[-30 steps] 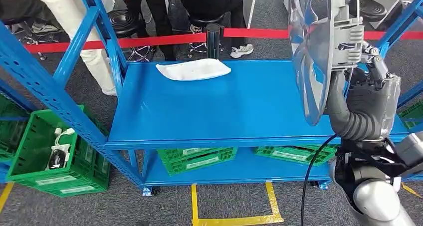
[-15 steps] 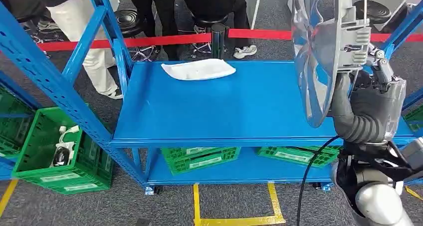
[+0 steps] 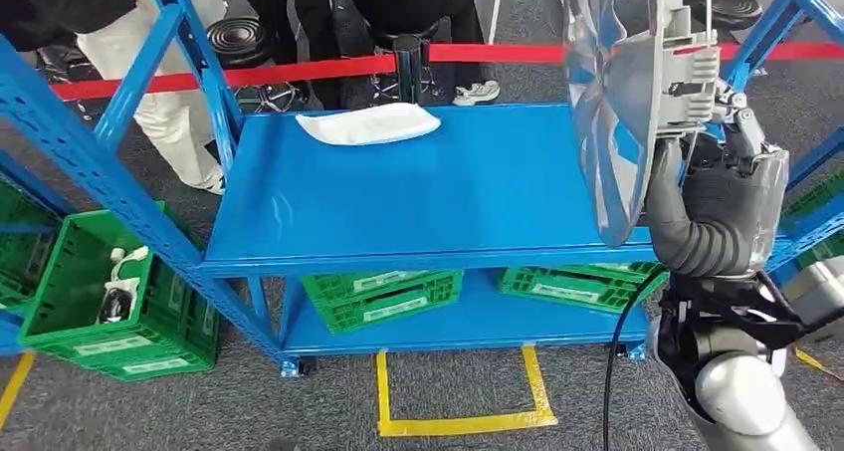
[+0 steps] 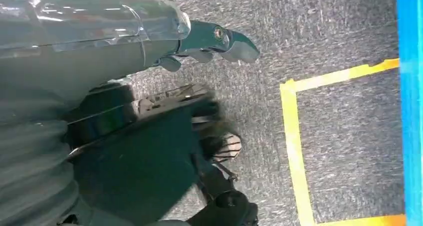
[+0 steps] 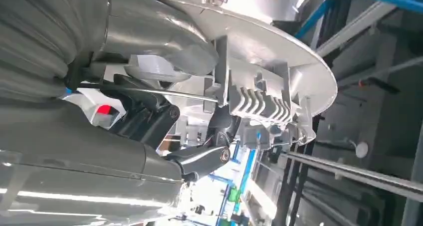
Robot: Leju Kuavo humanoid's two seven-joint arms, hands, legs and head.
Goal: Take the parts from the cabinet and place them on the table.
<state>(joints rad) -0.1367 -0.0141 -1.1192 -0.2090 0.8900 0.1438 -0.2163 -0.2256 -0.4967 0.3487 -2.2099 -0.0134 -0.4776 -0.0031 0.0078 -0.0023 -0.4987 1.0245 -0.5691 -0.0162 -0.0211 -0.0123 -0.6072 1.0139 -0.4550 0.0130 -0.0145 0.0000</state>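
I have the right hand (image 3: 732, 187) clamped on the silver disc-shaped part (image 3: 622, 93), fingers hooked into the ribbed bracket on its back; the part stands on edge directly above the hand and leans out past its fingertips toward the shelf. The left hand (image 4: 219, 39) hangs by my side over the carpet, its fingers loosely apart with nothing in them.

My worry is the grip: the part is broad and top-heavy above a hold that sits low on its back, so a quick wrist turn could, I judge, swing it round in the fingers or slip it out. Just beyond the hand lies the blue shelf top (image 3: 448, 202), and the part's lower rim hangs close over its near edge; lowering carelessly could knock the rim on that edge. Farther ahead and across from the hand, a white tray (image 3: 368, 124) rests near the back of the shelf top, well apart from the part.
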